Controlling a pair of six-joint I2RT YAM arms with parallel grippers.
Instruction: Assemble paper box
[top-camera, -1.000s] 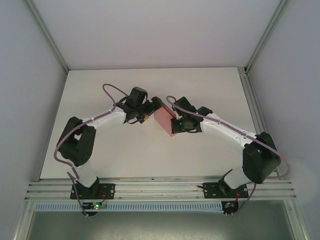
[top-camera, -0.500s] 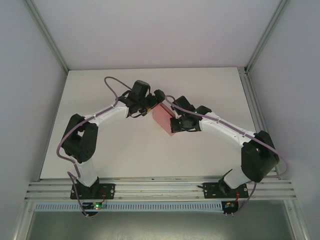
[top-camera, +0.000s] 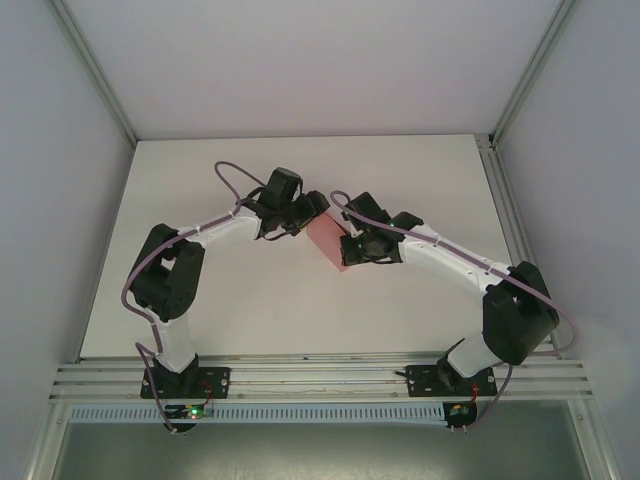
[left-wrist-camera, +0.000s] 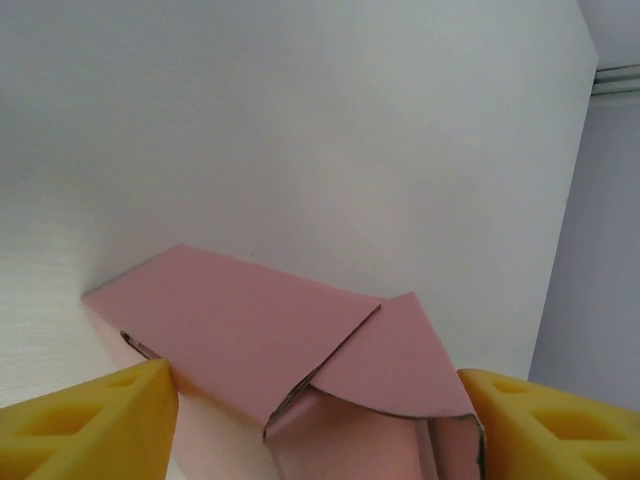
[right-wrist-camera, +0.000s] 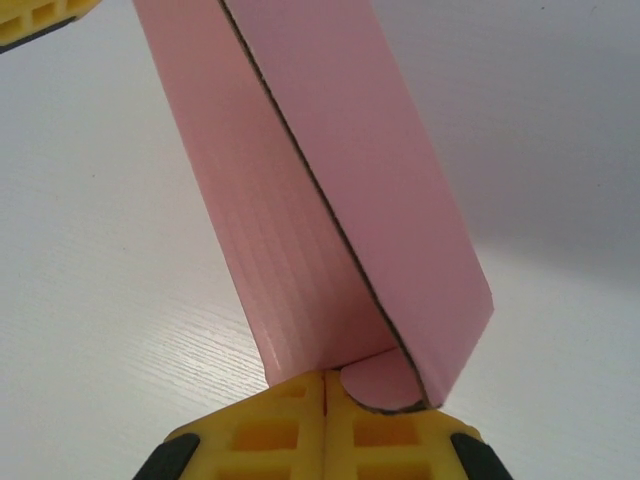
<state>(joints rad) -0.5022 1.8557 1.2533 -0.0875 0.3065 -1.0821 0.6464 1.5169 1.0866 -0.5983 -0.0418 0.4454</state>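
paper box (top-camera: 326, 241) on table (top-camera: 300, 310), left gripper (top-camera: 314, 208) astride.

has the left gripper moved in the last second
Yes. The left gripper has shifted right, away from the table's left edge, to straddle the paper box's far end.

You have no writing, label, brand, number or sign to read here. The faces of the paper box (right-wrist-camera: 380, 200) are plain pink card.
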